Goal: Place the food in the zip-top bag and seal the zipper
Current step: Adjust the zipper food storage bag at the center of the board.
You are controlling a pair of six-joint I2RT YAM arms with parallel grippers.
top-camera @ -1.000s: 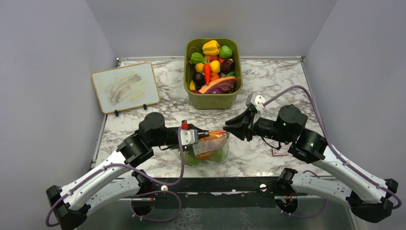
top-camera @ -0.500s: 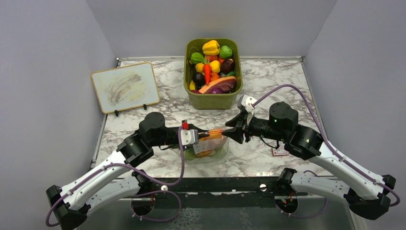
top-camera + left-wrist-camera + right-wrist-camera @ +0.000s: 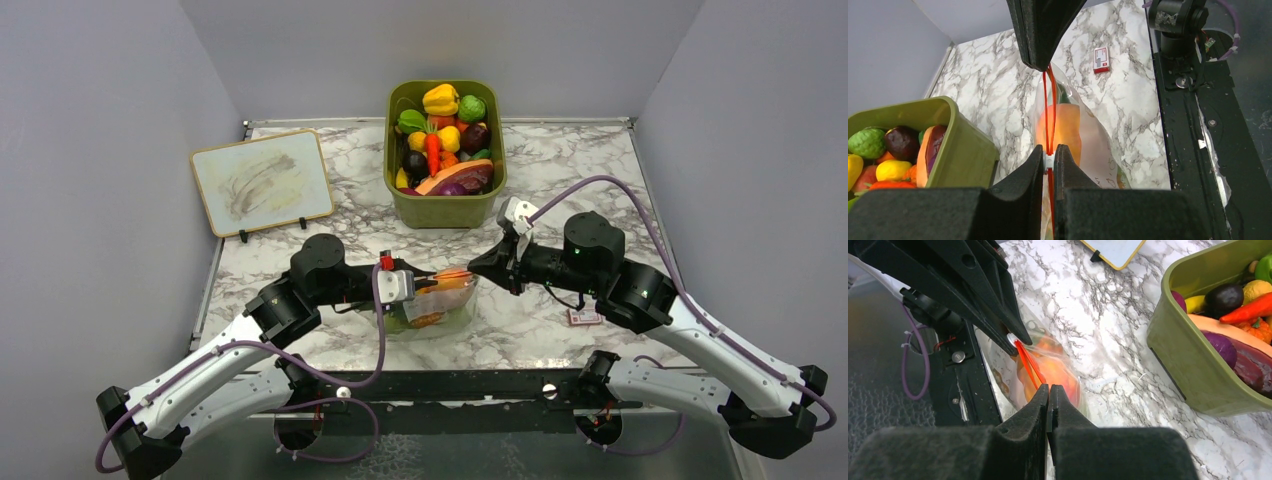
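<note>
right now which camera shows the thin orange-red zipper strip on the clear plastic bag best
The left wrist view: the thin orange-red zipper strip runs up the middle of the frame, from the left gripper to the right gripper. The right wrist view shows the strip shorter and slanted. The top external view shows it only as a small orange dash.

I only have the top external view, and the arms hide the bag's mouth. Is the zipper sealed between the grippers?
Observer: No. The left wrist view shows the zipper as two red strips bowed apart mid-span.
Operator: Are both ends pinched?
Observer: The left gripper is shut on its near end.
Operator: And the right?
Observer: The right wrist view shows the right gripper shut on the other end.
</note>
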